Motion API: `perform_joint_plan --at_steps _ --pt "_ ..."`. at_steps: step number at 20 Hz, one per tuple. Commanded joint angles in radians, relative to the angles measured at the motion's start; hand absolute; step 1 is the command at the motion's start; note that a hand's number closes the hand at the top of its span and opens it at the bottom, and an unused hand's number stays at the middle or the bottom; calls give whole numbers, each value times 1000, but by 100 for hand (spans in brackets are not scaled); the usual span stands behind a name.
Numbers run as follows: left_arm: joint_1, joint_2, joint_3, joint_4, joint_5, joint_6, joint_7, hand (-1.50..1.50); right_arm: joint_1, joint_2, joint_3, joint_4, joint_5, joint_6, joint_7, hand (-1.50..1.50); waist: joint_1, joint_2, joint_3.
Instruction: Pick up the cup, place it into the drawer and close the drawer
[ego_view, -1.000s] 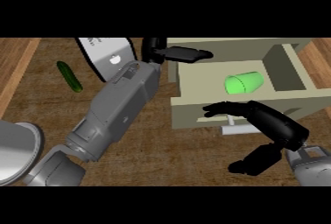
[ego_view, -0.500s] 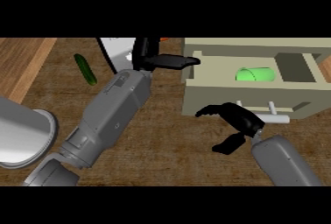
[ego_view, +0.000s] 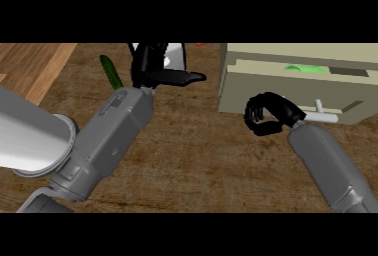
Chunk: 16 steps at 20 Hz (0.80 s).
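Green cup (ego_view: 304, 68) sits inside the drawer (ego_view: 295, 82), only a sliver of it visible through the narrow gap at the drawer's top. Drawer is nearly pushed in, front panel facing the desk (ego_view: 199, 165), white handle (ego_view: 322, 114) sticking out at lower right of the panel. Right robot hand (ego_view: 267, 114) is just in front of the drawer face, left of the handle, fingers curled in, gripping nothing. Left robot hand (ego_view: 159, 67) is up at the far side of the desk, fingers straight, thumb pointing right, holding nothing, in front of a white object (ego_view: 176, 55). Green cucumber-like item (ego_view: 111, 72) lies left of it. Grey cylinder (ego_view: 29, 132) at left edge.
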Motion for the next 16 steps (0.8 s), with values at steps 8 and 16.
perform_joint_plan --at_steps 8,16 --pt "135 79 -22 -102 4 -103 28 -150 -259 -73 -206 271 -76 -102 -54 150 73 21 2" --pt "135 111 -22 -137 9 -142 45 -150 -299 -147 -245 251 -126 -24 -41 150 96 29 1"
